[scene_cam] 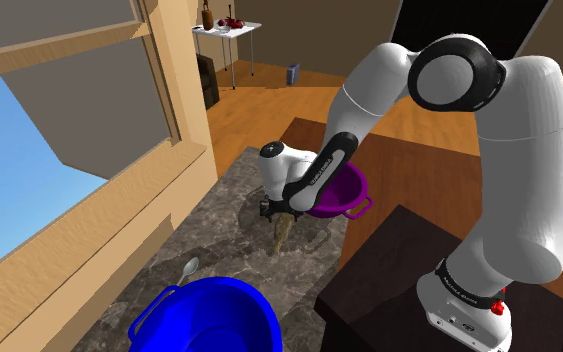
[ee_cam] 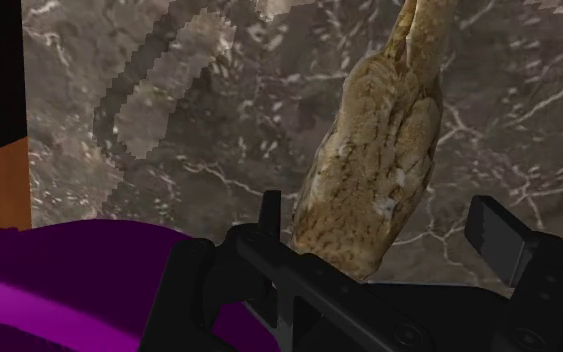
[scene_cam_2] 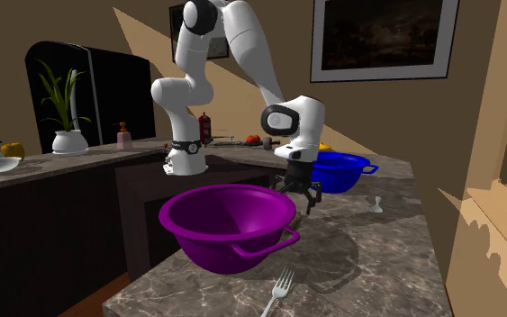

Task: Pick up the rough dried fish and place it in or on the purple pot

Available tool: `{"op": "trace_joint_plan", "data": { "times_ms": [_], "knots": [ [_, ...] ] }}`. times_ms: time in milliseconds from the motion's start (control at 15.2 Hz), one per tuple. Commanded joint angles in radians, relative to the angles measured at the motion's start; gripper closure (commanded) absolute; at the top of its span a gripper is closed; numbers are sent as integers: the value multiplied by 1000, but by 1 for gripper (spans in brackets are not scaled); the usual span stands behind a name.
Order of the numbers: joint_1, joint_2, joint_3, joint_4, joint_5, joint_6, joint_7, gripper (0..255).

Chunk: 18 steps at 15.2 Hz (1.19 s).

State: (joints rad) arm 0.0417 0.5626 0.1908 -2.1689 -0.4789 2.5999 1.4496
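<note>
- Currently, the all-black two-finger gripper (ee_cam: 381,222) is hanging low over a dark grey, white-veined marble counter (scene_cam: 231,200), at the end of the white arm with dark joints.
- Its fingers (ee_cam: 497,232) are standing wide apart. They are straddling the fish without clasping it: one finger is sitting just beside the fish's flank, and a strip of marble is showing between the fish and the other.
- The rough dried fish (ee_cam: 374,165) is lying on the counter between those fingers. It is a long tan-and-yellow body with a crusty, mottled skin, tapering to a narrow end that is pointing away from the hand. In the shoulder view it is showing as a slim tan sliver (scene_cam: 282,238) right under the gripper.
- The glossy purple pot (scene_cam: 347,190), round, deep and smooth with a looped handle, is sitting just beside the gripper, towards the robot's dark box stand (scene_cam: 399,260).
- A shiny blue, round bowl with handles (scene_cam: 209,287) is standing farther along the counter, with a small pale spoon (scene_cam: 189,267) lying near it.
- A silvery fork (scene_cam_2: 278,290) is resting on the marble close to the purple pot's handle.
</note>
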Motion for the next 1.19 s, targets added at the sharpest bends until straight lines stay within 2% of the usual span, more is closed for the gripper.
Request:
{"op": "trace_joint_plan", "data": {
  "times_ms": [0, 198, 726, 792, 1122],
  "knots": [
    [7, 27, -12, 9, -13, 18, 11, 0],
    [18, 72, -32, 22, -34, 50, 27, 0],
    [18, 72, -32, 22, -34, 50, 26, 0],
    [18, 72, -32, 22, -34, 50, 26, 255],
    [18, 72, -33, 23, -34, 50, 26, 255]
  ]
}}
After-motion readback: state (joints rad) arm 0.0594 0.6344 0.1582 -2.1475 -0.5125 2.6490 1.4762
